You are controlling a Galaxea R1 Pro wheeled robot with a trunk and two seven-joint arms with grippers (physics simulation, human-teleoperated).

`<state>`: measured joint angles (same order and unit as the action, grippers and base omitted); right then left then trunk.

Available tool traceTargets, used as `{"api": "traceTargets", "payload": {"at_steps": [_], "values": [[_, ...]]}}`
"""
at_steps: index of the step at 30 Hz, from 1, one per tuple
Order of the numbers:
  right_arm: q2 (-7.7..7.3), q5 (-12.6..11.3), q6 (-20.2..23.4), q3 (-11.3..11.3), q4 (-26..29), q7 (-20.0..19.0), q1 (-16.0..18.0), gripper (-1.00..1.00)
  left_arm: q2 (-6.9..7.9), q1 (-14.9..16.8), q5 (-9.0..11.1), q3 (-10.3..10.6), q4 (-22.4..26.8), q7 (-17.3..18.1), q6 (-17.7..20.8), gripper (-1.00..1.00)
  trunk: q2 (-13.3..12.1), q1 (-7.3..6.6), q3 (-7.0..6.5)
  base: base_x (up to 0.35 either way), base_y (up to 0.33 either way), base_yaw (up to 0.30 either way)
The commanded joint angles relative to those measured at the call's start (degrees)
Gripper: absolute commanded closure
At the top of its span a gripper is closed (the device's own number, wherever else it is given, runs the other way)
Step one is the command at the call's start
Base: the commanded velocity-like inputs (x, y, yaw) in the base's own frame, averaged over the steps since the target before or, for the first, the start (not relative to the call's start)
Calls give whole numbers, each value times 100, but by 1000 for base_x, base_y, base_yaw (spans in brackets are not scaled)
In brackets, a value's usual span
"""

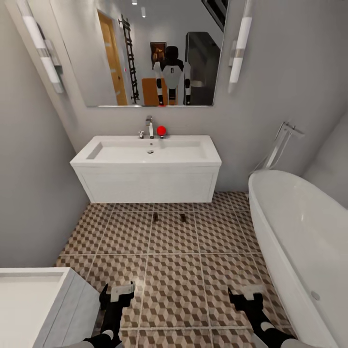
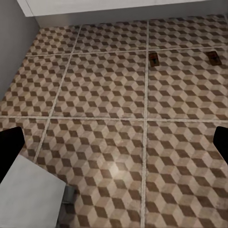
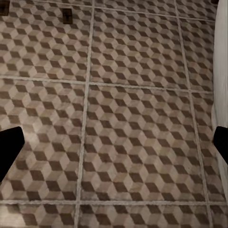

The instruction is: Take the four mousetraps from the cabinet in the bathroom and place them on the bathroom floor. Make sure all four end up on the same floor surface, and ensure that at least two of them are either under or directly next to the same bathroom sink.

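Head view gives the whole bathroom: the floor [image 1: 174,285] of cube-pattern tiles runs from the robot up to the wall. On the right side stands the long white bathtub [image 1: 299,227]. At the far wall hangs the white sink [image 1: 147,166] with a chrome tap [image 1: 150,126], and a small red ball [image 1: 161,130] sits just beside the tap. Above it the mirror [image 1: 145,48] shows the robot itself. At the low left corner is a white unit [image 1: 38,304].

Two mousetraps lie on the tiles just in front of the sink, the left mousetrap [image 1: 155,217] and the right mousetrap [image 1: 183,217], near each other but apart.

The left gripper [image 1: 117,292] and the right gripper [image 1: 246,296] hang over the floor. Both have fingers spread wide and hold nothing.
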<state>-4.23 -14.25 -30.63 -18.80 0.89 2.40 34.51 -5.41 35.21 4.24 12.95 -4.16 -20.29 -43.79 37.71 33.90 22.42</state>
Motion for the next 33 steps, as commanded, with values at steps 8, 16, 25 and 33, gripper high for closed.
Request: {"api": "traceTargets", "payload": {"at_steps": [8,16,25,33], "values": [[-21,-238,-332,-54,-2,18,-143,-100,-4,-3,42,50,-24,-10,-30,-100,-316,-175,-137,0,0,0],[-10,-267,-376,-54,-2,23,-169,-100,-4,-25,42,50,-24,-10,-32,-100,-637,-350,-281,0,0,0],[0,-271,-375,-60,-2,23,-172,-100,-4,-32,42,50,-24,-10,-26,-100,-998,-548,-443,0,0,0],[10,-271,-374,-56,-2,27,-173,-100,-4,-32,42,50,-24,-10,-25,-100,-1319,-724,-586,0,0,0]]}}
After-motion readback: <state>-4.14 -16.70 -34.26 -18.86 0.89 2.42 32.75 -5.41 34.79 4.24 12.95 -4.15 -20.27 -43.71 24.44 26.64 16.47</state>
